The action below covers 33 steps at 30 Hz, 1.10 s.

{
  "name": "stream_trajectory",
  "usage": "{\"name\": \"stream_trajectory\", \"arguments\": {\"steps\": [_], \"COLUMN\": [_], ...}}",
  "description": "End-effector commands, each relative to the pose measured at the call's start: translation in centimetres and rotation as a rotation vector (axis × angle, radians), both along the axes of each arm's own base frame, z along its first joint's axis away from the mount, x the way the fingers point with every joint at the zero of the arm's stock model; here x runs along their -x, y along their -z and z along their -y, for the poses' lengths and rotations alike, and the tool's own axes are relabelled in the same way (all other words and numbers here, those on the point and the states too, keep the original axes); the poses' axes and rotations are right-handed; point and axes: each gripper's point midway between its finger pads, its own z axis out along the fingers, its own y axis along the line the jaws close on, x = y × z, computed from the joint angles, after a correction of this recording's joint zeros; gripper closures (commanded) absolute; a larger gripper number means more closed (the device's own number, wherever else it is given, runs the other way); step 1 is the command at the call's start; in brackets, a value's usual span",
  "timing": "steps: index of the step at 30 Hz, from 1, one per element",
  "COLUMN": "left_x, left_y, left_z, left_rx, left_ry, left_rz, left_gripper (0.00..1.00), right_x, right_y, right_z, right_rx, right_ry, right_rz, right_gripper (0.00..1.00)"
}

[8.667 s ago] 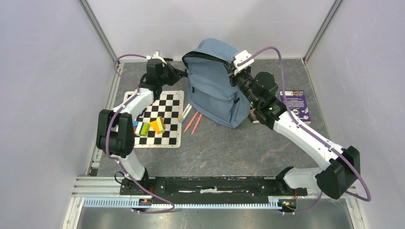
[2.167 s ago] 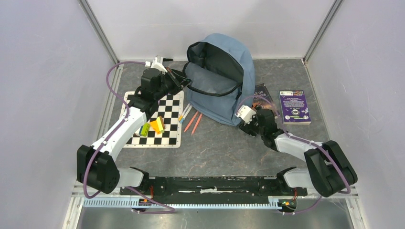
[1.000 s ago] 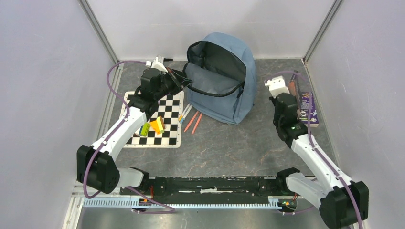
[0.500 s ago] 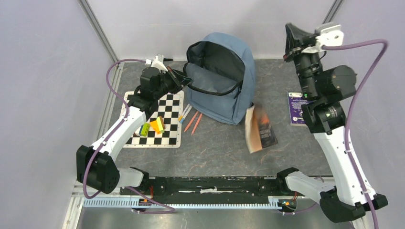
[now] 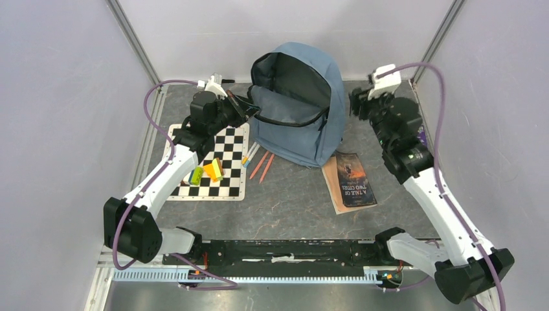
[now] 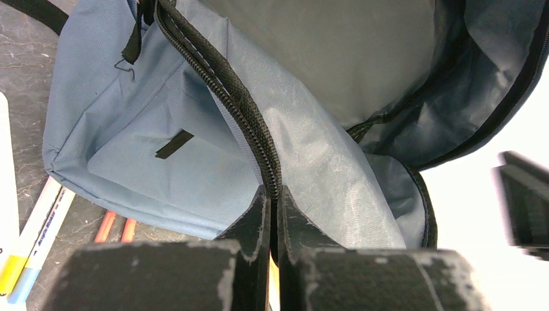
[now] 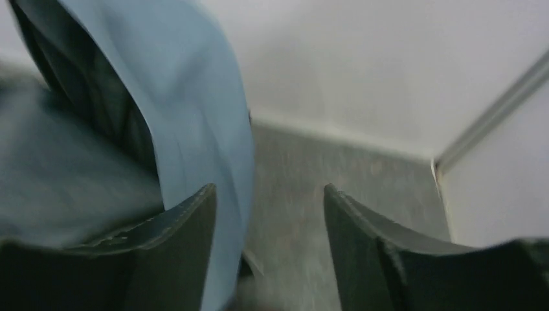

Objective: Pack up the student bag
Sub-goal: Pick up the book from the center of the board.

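The paperback that was tumbling through the air half a second ago now lies flat on the desk, cover up, just in front of the student bag's right corner. The right arm, which was reared up high in the back right corner, has swung down and in toward the bag.

The student bag stands at the back middle of the desk with its main compartment gaping open toward the front. The left tool is pinched tight on the bag's dark zipper edge at the left side of the opening, fingers together with only the zip band between them, holding that flap out and away from the back panel.

The right tool sits beside the bag's upper right side with its fingers well apart and nothing between them. From its wrist camera, which is blurred, the blue fabric runs down just past the left-hand finger; I cannot tell whether it touches.

Left of the bag a chessboard lies flat with a few coloured blocks on its near part. Between the board and the bag lie two white markers and two red pencils, near the bag's bottom edge. A sliver of a purple book shows behind the right arm.
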Motion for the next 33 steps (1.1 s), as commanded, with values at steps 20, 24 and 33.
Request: {"name": "stream_trajectory", "arguments": {"steps": [20, 24, 33], "left_x": [0.9, 1.0, 1.7], "left_y": [-1.7, -1.6, -1.3], "left_z": [0.5, 0.4, 0.0], "left_rx": [-0.028, -0.027, -0.031], "left_ry": [0.063, 0.063, 0.051], "left_rz": [0.042, 0.041, 0.036], "left_gripper": [0.98, 0.98, 0.98], "right_x": [7.4, 7.4, 8.1], "right_y": [30.5, 29.9, 31.3], "right_z": [1.1, -0.5, -3.1], "right_rx": [0.096, 0.085, 0.131], "right_ry": [-0.022, -0.062, -0.109], "right_rz": [-0.859, -0.827, -0.842], "right_gripper": [0.02, 0.02, 0.02]}}
